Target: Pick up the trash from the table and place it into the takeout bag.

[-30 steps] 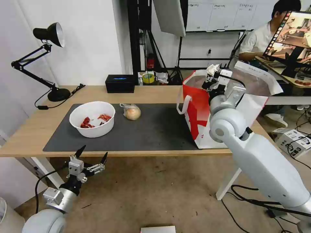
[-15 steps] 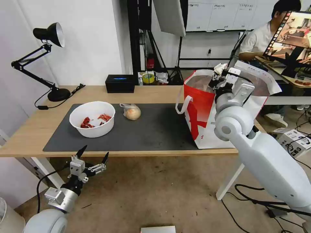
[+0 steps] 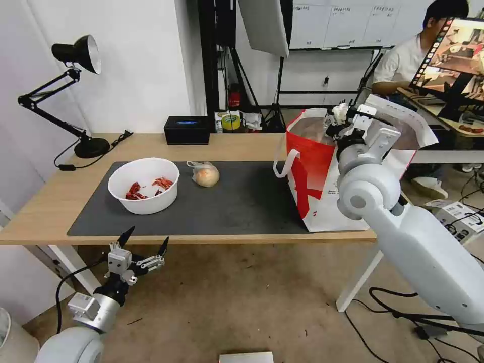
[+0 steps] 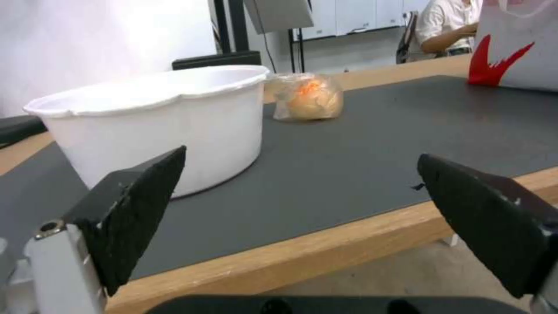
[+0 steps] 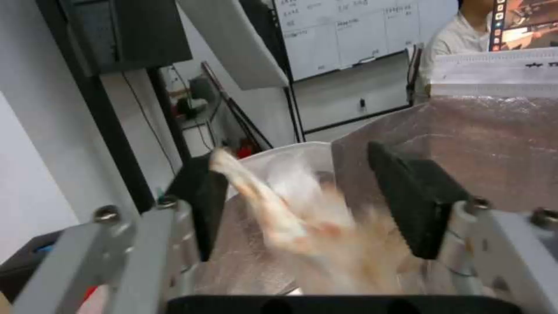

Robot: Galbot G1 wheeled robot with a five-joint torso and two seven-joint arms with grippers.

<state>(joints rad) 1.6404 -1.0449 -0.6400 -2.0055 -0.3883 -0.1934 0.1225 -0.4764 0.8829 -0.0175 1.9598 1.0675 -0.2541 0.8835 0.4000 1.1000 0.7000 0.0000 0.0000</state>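
As the R arm has moved only slightly across the last sec, staying over the bag's open mouth, the R tool (image 3: 339, 117) now sits above the foil lining, pads spread apart, w/ the tissue (image 5: 290, 218) smeared between them in the R wrist view. It looks to be dropping free rather than pinched, though blur makes contact hard to call. In the head view a white scrap still shows at the tool tip. Judgement: release is under way, so the tissue counts as delivered or nearly so. Bag stands upright at the R end of the surface (image 3: 55, 201), partly on the mat (image 3: 242, 201). Still left on the mat: bowl (image 3: 143, 185) w/ red shell scraps and the bagged bun (image 3: 205, 176) just beside it, not touching, both unchanged vs. 1 s ago. L tool (image 3: 143, 243) hovers just in front of the front edge of the surface, open wide, holding nothing, same place as before. Clear tray not spotted. Approx. two items remain.
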